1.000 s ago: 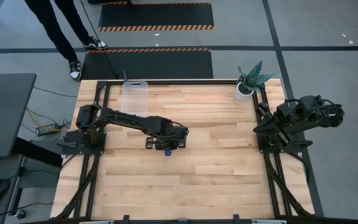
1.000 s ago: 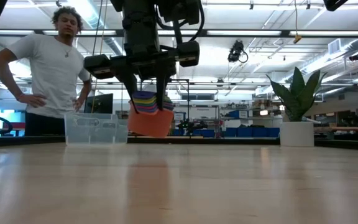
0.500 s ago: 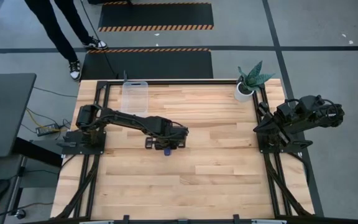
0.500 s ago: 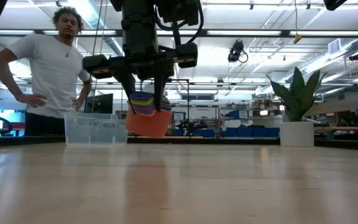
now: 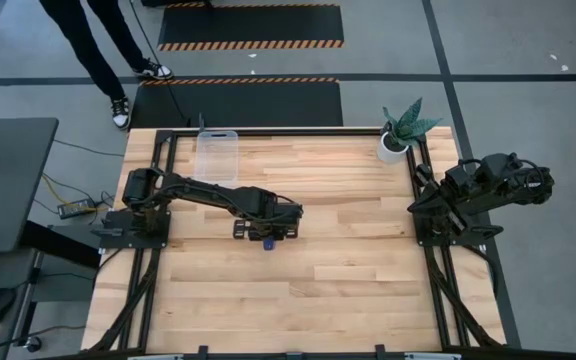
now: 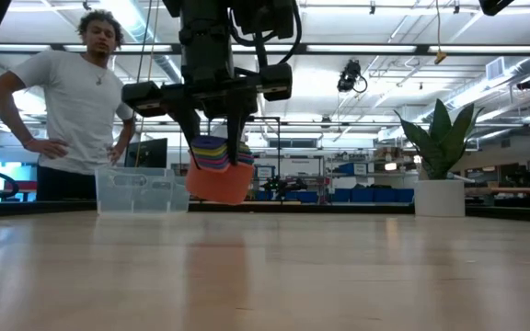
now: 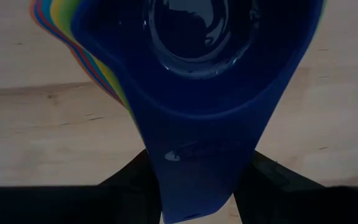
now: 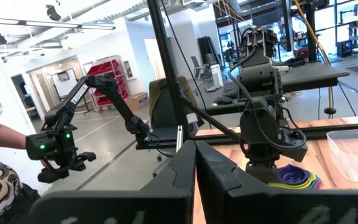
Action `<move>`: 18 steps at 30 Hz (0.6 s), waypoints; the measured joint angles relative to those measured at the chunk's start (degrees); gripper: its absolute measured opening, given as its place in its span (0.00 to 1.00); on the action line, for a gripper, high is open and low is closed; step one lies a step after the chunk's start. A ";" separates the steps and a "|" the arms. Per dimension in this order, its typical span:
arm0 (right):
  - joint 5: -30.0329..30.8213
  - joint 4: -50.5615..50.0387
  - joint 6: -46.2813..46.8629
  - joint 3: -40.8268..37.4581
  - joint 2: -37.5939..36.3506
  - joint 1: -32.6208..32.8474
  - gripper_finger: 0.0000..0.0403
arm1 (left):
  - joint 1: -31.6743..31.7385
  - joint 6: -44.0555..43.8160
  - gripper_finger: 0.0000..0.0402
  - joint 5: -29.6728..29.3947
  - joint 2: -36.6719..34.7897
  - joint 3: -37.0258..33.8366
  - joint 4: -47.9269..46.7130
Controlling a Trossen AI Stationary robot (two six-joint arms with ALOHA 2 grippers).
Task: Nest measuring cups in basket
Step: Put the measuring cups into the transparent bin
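I see the left gripper (image 6: 217, 147) extended over mid-table, pointing down, jaws clamped on the nested cups (image 6: 219, 171) held above the table, basket (image 5: 217, 155) apart. Right gripper (image 5: 430, 200) folded at its base, jaws closed, empty.

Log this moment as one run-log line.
left gripper: shut on nested measuring cups, held above table | basket: empty, far edge | right gripper: shut, parked

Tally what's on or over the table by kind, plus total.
Nested measuring cups, one stack held in the left gripper above the table: 1
Basket, clear: 1
Potted plant: 1
Robot arms, right gripper waiting at the table's right edge: 2
Total: 5
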 joint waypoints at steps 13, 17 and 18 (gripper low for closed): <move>0.00 -0.02 0.03 0.00 0.00 0.00 0.05 | 0.42 1.19 0.37 -0.31 0.00 0.00 0.05; 0.00 -0.02 0.04 0.00 0.00 0.01 0.05 | 0.69 1.70 0.37 -0.45 0.00 0.00 0.03; 0.00 -0.02 0.04 0.00 0.00 0.02 0.05 | 0.81 1.91 0.37 -0.44 0.00 0.00 0.01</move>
